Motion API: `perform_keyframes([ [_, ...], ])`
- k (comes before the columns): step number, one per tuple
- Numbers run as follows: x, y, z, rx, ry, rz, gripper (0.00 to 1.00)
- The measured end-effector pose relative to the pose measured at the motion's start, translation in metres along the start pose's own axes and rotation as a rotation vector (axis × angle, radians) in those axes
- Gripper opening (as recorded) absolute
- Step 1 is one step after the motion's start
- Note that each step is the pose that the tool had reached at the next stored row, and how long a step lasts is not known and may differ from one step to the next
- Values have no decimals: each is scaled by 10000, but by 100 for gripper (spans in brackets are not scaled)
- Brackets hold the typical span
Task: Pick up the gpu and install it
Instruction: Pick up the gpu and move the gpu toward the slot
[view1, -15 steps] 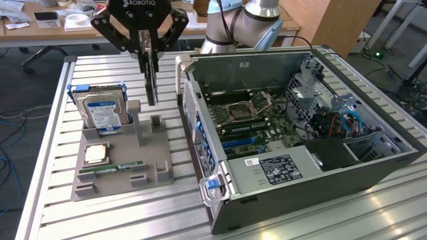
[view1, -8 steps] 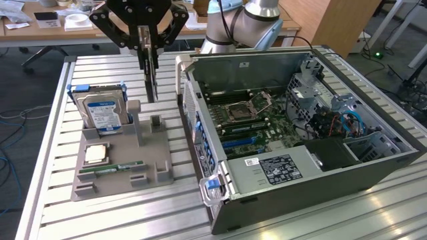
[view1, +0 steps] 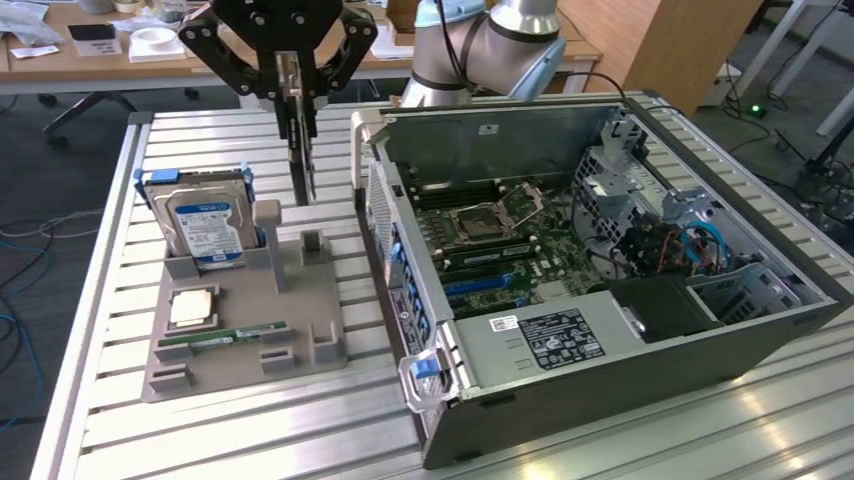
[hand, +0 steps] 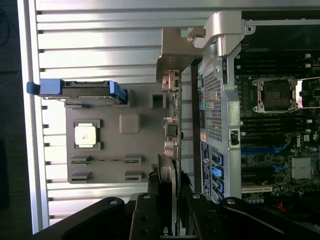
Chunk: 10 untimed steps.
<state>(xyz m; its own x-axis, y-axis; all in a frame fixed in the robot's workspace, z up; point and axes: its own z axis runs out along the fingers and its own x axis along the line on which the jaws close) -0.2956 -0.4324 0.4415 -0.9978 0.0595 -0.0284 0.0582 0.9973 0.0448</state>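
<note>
The black gripper (view1: 296, 95) points straight down. It pinches the top of the thin, dark, flat gpu (view1: 302, 165), which hangs upright over the grey plastic tray (view1: 240, 345), beside the open computer case (view1: 601, 340).

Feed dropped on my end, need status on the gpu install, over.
Gripper shut on gpu, card hanging upright. Over gray holder tray, outside computer case. Case wall stands between card and motherboard.

Wooden desk (view1: 54, 66), wooden cabinet (view1: 667, 40), loose cables (view1: 20, 235) across dark floor (view1: 20, 390).
</note>
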Motion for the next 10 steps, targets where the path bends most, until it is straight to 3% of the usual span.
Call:
perform_keyframes([
  [10, -2, 3, -78, 0, 0, 0, 26],
])
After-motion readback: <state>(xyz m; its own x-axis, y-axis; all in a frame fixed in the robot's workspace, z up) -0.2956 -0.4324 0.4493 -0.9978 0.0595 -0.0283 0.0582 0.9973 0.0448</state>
